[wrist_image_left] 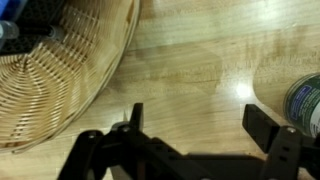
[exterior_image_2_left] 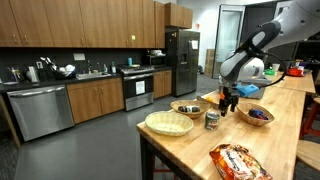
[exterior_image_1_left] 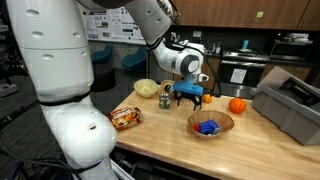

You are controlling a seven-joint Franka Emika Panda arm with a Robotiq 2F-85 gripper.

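In the wrist view, a woven basket (wrist_image_left: 60, 70) is lying left of the pincer (wrist_image_left: 198, 122). The pincer is gaping wide above the wooden table (wrist_image_left: 200, 60), holding nothing. A can (wrist_image_left: 305, 105) is standing just beside it on the right. In an exterior view, a bowl (exterior_image_1_left: 212, 133) is sitting near the pincer, opposite the can.

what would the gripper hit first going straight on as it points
Probably the bare table, between the wicker basket and the can; the gripper is open with nothing else under it, though depth is unclear.
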